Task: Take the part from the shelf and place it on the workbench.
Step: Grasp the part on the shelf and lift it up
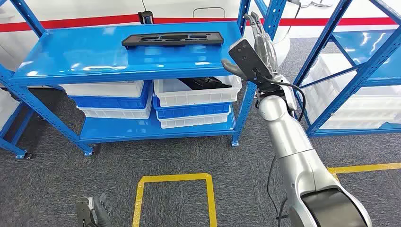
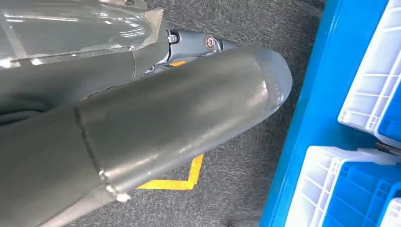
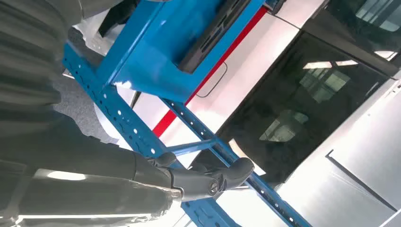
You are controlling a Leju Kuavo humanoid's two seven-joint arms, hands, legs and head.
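Right, the part [image 1: 172, 39] is a long black piece lying flat on the top deck of the blue shelf [image 1: 94, 59], its long axis running across my view, side to side. My right hand [image 1: 260, 45] is raised at the shelf's right corner post, just off the part's right end, fingers spread and pointing up, holding nothing. So the part lies to the left of that hand and a little beyond it. My left hand [image 1: 92, 210] hangs low near the floor, well apart from the shelf; I cannot tell how its fingers lie. The right arm is clearly the nearer one.
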